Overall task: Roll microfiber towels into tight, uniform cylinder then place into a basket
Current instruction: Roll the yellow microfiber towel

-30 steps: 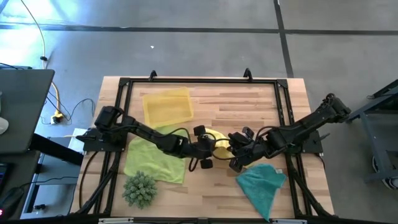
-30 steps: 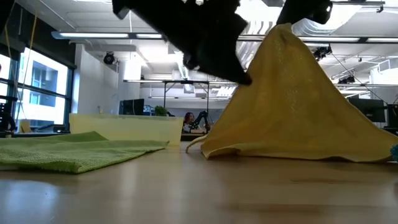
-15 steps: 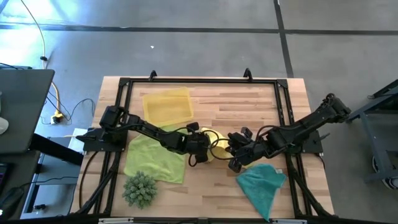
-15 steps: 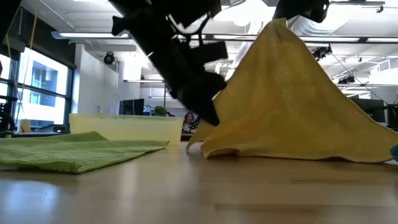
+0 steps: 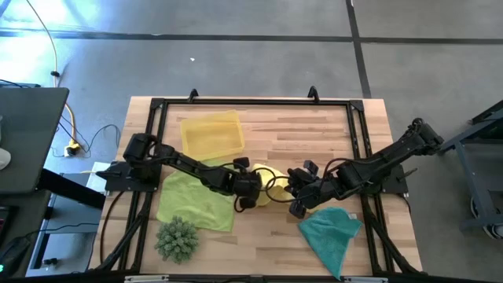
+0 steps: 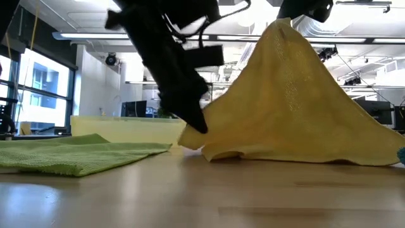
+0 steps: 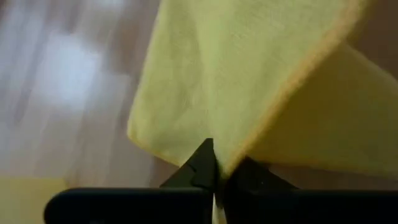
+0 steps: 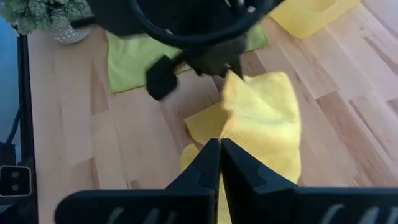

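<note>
The bright yellow towel (image 6: 297,107) stands like a tent at the table's middle, with its lower edge (image 6: 304,158) on the wood. My right gripper (image 8: 219,144) is shut on its peak, and my left gripper (image 7: 215,169) is shut on its low left corner. The lime green towel (image 5: 192,200) lies flat at the left. Near the front right, the teal towel (image 5: 330,232) lies crumpled. The yellow basket (image 5: 211,134) sits at the far left. My left gripper pinches the yellow towel's low left corner (image 6: 197,132) between its two fingers, at an edge (image 7: 231,163). The fingers slant down from the table's left. That corner sits just above the wood. My right gripper pinches the towel's peak (image 6: 286,30) from above. The cloth hangs below it, spreading down to the table.
A spiky green plant ball (image 5: 177,240) stands at the front left. A black frame (image 5: 251,102) runs around the table's edges. Bare wood lies between the basket and the table's right edge.
My left gripper has come down toward the yellow towel's left corner, tipped further downward, and shut on it. That corner has been drawn a little to the left and off the wood. The peak and my right gripper have stayed put.
</note>
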